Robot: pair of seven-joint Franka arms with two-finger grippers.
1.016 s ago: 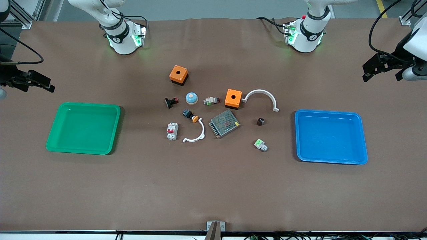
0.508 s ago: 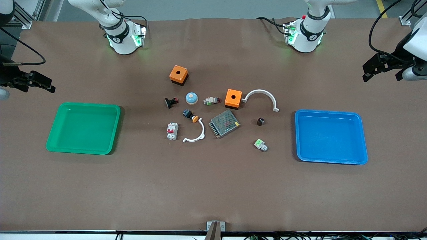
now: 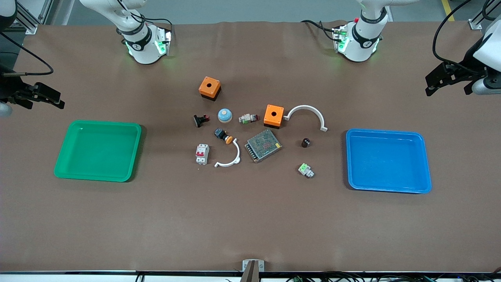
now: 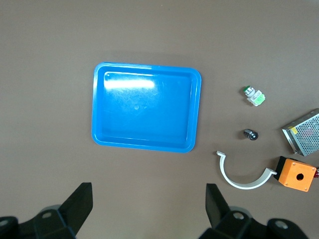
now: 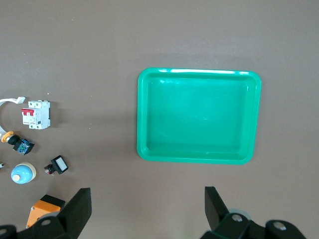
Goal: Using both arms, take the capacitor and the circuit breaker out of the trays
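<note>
- On the table, the capacitor (image 3: 305, 142) lies near the blue tray (image 3: 424, 164); the breaker (image 3: 202, 154) toward the green tray (image 3: 135, 152).
- My left gripper (image 4: 149, 206) and right gripper (image 5: 148, 206) hang high, jaws spread, holding nothing.

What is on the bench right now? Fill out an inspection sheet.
Surface: brown table, no spills seen.
Job's things: capacitor and breaker on the table, untouched; green tray and blue tray hold nothing.
Clutter: two orange boxes, two white arcs, mesh power supply, bell, push-button, connectors.
Grippers: left gripper open, up near the blue tray; right gripper open, up near the green tray.
Cables: at the arm bases and table edges.
Surroundings: two more white robot arms at the far table edge, grey floor and metal frame parts behind.
</note>
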